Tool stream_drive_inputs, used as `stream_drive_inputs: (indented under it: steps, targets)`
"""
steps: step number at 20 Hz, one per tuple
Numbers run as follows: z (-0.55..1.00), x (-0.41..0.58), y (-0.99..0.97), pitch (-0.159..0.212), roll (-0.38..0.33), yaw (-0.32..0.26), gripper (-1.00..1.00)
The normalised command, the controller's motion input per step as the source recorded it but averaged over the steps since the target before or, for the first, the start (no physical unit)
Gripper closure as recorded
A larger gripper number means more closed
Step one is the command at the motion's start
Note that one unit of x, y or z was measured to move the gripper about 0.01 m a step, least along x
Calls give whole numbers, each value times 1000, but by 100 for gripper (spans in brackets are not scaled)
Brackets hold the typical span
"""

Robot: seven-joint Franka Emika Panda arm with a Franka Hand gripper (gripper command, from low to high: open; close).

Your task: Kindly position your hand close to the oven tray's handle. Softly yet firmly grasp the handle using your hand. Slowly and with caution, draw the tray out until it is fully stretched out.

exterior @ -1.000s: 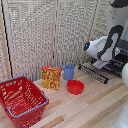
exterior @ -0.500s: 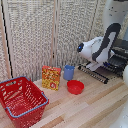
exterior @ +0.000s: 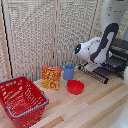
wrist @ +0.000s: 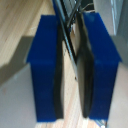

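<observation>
The oven (exterior: pixel 121 50) is a black box at the exterior view's right edge. The tray (exterior: pixel 106 71), a rack of dark and silver bars, sticks out of it over the wooden table. The handle (exterior: pixel 95 74) is the bar along the rack's front edge. My gripper (exterior: pixel 93 66) reaches down onto that edge from the white and black arm. In the wrist view the two dark-blue fingers (wrist: pixel 47 70) stand close together, and the thin handle bar (wrist: pixel 64 20) runs between their pads. The gripper (wrist: pixel 71 35) looks shut on it.
A red bowl (exterior: pixel 75 87), a blue cup (exterior: pixel 69 72) and a yellow-orange box (exterior: pixel 51 77) stand on the table to the exterior view's left of the rack. A red plastic basket (exterior: pixel 20 100) sits at the front left. A slatted screen stands behind.
The arm's white wrist has swung steadily toward the exterior view's left while the gripper has moved left too, drawing the rack out. The other objects have not moved.
</observation>
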Motion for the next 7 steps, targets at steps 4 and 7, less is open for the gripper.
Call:
stream_drive_inputs:
  steps: [4,7]
  targets:
    - [172,14,18,0,-20,55,-100]
    - [61,-121,6,-6,5,34,-100]
